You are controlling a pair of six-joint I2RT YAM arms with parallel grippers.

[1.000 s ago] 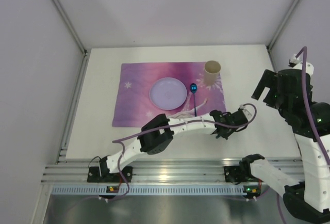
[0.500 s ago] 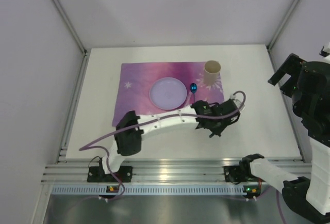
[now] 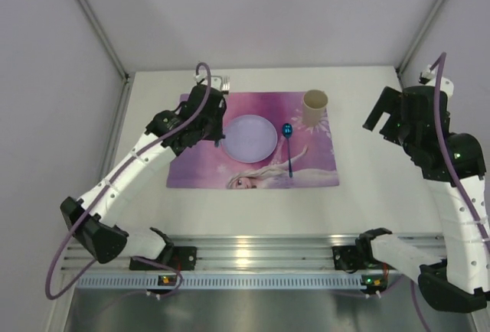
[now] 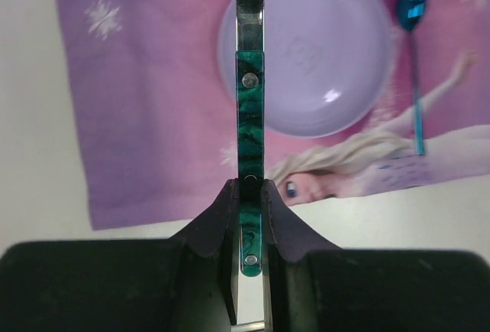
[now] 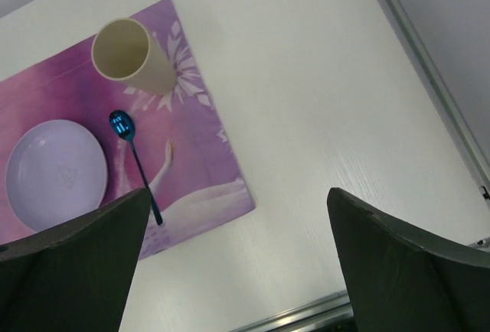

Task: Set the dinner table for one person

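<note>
Left claw [image 4: 249,198] pinched on fork [image 4: 249,102] handle, held just left of plate [image 3: 249,138]. Right claw [image 5: 237,221] spread, empty, well right of plate. Worktop [image 3: 367,187] lies under plate and mat [image 3: 195,156]. Spoon [image 3: 289,148] and cup [image 3: 315,106] are set right of plate. Fork placement judged in hand; lowering left of plate, then release, is called for.

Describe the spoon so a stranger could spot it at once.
Find the pink-purple princess placemat on the white table. Right of its round lilac plate lies the spoon, bowl near the beige cup. It is the only slim, shiny blue thing lying there.
</note>
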